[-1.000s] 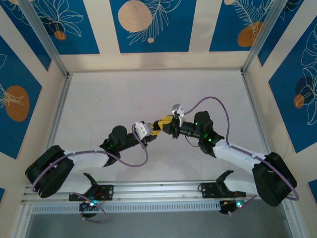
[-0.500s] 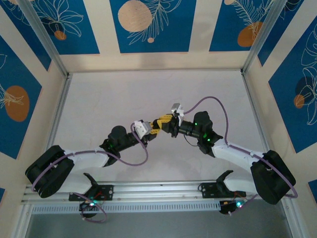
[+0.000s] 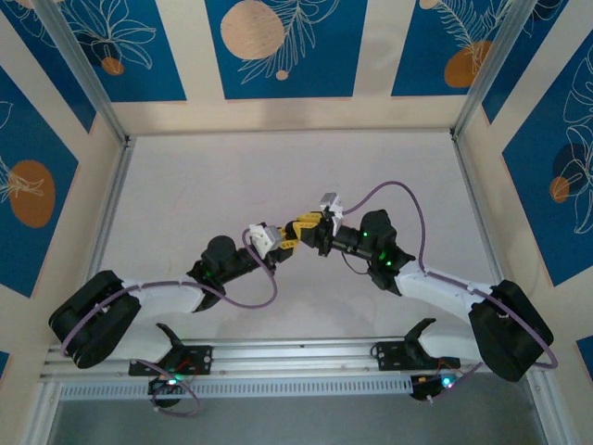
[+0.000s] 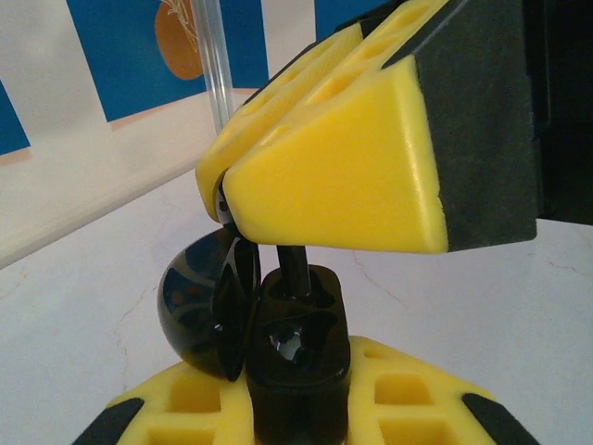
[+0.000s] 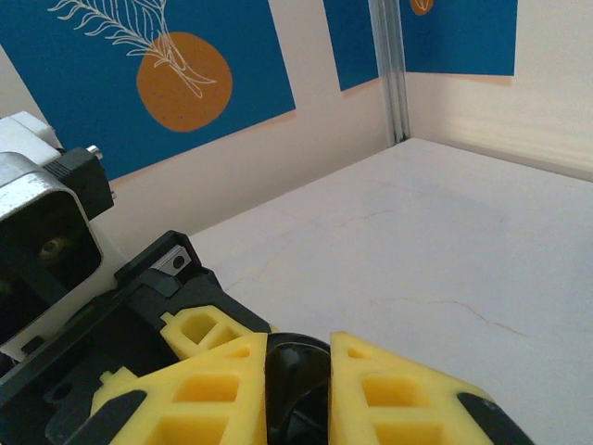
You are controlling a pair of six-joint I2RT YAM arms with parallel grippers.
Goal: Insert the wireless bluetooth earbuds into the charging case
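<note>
Holding case and earbud together, both grippers clenched.
Top view: left gripper (image 3: 281,243) and right gripper (image 3: 304,226) meet tip to tip at the centre of the table (image 3: 185,185). Left wrist: charging case (image 4: 295,357) clamped in the left jaws, its lid (image 4: 196,311) open to the left; the right jaws above pinch an earbud (image 4: 293,261), stem touching the case. Right wrist: earbud (image 5: 296,366) wedged between the right jaws.

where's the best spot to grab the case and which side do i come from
Grip the case by its lower body, coming from the end opposite its opening, as the left pincer does. The lid stands open to one side, rounded and glossy, so probably slippery, and the open top must be free for the earbud in the right pincer above.
</note>
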